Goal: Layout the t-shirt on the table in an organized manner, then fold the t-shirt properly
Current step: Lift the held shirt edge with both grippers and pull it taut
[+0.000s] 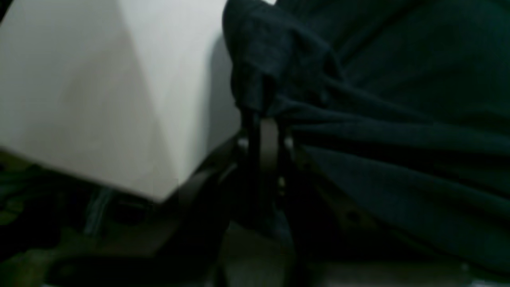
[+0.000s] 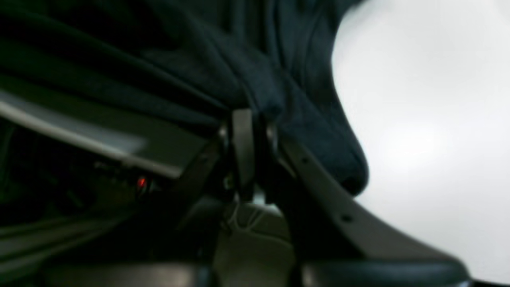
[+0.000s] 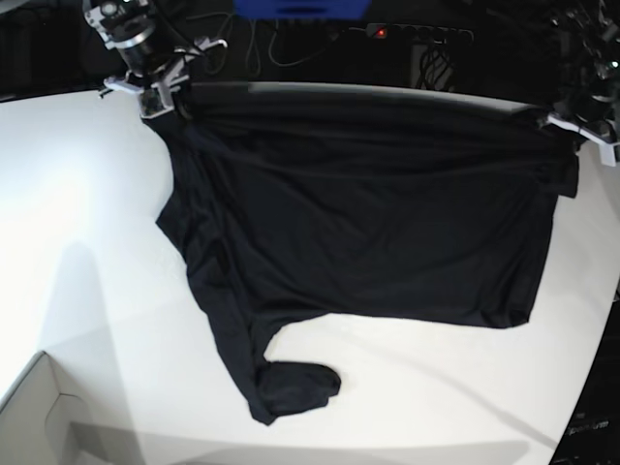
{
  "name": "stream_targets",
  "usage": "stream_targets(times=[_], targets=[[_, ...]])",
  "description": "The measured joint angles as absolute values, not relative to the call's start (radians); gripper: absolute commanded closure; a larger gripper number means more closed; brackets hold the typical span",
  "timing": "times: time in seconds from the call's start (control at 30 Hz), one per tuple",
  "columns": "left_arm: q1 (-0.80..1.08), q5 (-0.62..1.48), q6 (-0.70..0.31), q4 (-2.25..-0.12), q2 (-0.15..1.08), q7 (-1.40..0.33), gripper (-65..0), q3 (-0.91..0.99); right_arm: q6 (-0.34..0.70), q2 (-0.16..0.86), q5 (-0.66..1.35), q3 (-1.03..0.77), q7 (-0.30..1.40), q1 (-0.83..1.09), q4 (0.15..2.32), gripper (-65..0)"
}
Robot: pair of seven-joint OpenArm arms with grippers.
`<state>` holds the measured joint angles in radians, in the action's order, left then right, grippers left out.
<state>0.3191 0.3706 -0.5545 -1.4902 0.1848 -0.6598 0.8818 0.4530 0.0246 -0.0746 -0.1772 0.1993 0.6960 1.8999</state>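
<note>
The black t-shirt (image 3: 368, 223) lies spread on the white table (image 3: 77, 213), its far edge stretched taut between both grippers. My right gripper (image 3: 160, 97) at the far left is shut on one corner of the cloth; up close its fingers (image 2: 243, 131) pinch a fold of the t-shirt (image 2: 239, 59) beside the table (image 2: 430, 119). At the far right, my left gripper (image 3: 572, 131) is shut on the other corner, and in the left wrist view this gripper (image 1: 265, 119) bites bunched t-shirt (image 1: 398, 119) fabric. One sleeve (image 3: 291, 387) trails toward the near side, crumpled at its end.
A white cardboard box corner (image 3: 39, 417) sits at the near left. Behind the table a power strip (image 3: 417, 32) with a red light and cables lie in the dark. The table's curved edge (image 3: 586, 387) runs along the right.
</note>
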Motion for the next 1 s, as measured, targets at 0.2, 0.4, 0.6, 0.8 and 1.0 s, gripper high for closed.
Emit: stream_targets(times=[0.2,0.4,0.6,0.8,1.0], targets=[[0.310,0.372,-0.565,-1.490,0.175,-0.662,0.0,0.939,0.453,0.031,-0.074,-0.176,0.193,0.704,1.864,0.0],[0.314,0.365,-0.562,-1.489,0.177,-0.677,0.0,0.974,0.456,0.044,-0.071,-0.175,0.195,0.704,1.827,0.0],[0.309,0.365,-0.561,-1.467,0.178,-0.669,0.0,0.973,0.456,0.044,-0.071,-0.175,0.194,0.704,1.827,0.0],[0.309,0.364,-0.561,-1.416,0.178,-0.670,-0.2,0.973,0.456,0.044,-0.073,-0.175,0.195,0.705,1.827,-11.9],[0.309,0.366,-0.561,-1.415,0.179,-0.670,-8.5,0.973,0.456,0.045,-0.074,-0.176,0.195,0.705,1.829,-15.9]])
